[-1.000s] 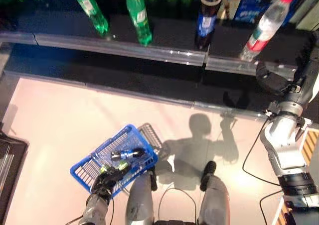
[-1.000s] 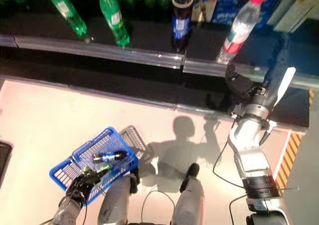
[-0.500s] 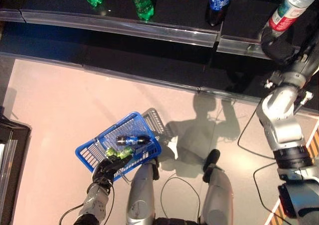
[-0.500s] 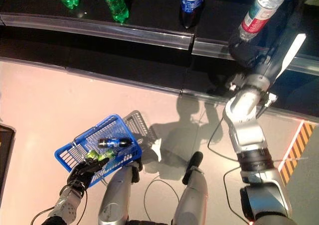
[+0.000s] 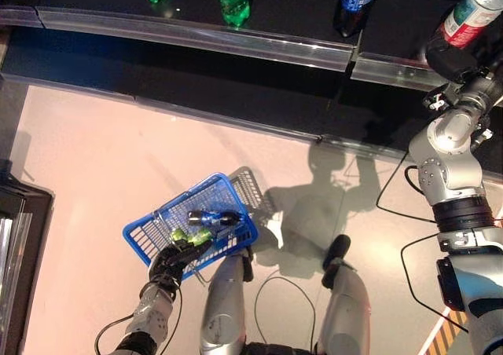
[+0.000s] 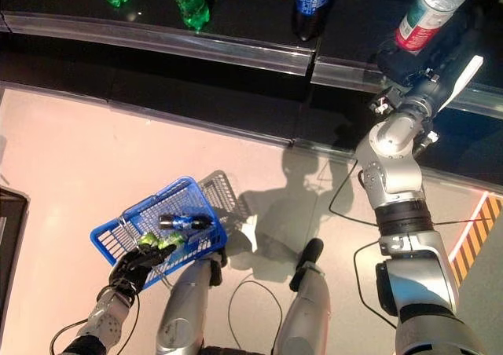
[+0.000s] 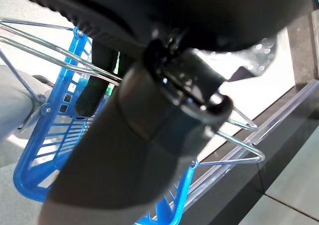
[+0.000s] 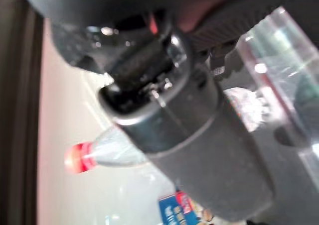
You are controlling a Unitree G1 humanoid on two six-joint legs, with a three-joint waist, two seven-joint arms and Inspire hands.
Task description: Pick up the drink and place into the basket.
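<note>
Black shelving [image 5: 259, 17] runs across the top of the frame, with a clear plastic lip along its front edge, and it carries the drinks: green bottles at upper left, a dark blue-labelled bottle near the middle, and the clear plastic water bottle with a red-and-green label [image 6: 420, 13] at upper right. Below it lies the pale pinkish floor [image 5: 94, 159].

What has changed in the last second is mostly up at that right end. The silver-grey right arm has stretched forward, and the right robot hand [image 6: 409, 60] now nears the foot of the water bottle, where before it hung higher, short of the shelf lip. The whole scene has also slid upward in view, so the head has tipped; the shelf itself has not moved. From the right wrist view I see the red cap [image 8: 75, 158] past the dark bulk of the hand, but whether the fingers have wrapped the bottle I cannot tell.

At lower left, the blue plastic basket with wire handles [image 5: 153, 233] hangs as it did, the left robot hand [image 5: 169, 262] curled round its wire handle. A small dark bottle with a blue label [image 5: 212, 217] and a green one [image 5: 189, 236] already lie inside.

My reading: this is the reach for the water bottle, and whether the grasp is yet to come stays open; the bottle is on the shelf, well apart from the basket.
</note>
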